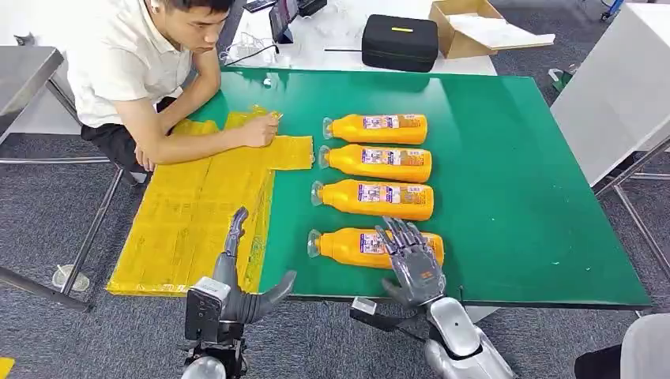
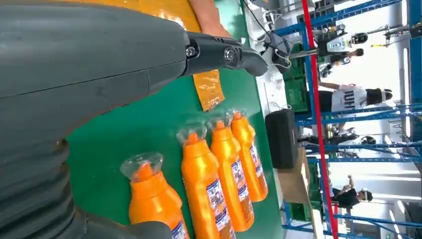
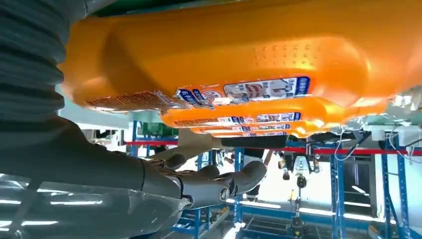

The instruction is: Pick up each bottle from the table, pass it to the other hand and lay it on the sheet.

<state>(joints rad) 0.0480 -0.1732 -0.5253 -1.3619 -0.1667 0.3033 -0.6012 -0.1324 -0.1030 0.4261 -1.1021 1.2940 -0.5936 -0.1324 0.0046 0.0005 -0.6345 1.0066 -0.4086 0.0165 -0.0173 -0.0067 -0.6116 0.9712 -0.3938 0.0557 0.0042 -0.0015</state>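
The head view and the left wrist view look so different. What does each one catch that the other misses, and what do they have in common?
The head view alone shows the right hand open over the nearest bottle, the whole yellow sheet, and a seated person's face and shirt.

The left wrist view alone shows blue racks and people standing beyond the table.

Both share the green table, four orange bottles lying in a row, the black case, the open left hand, and part of the sheet.
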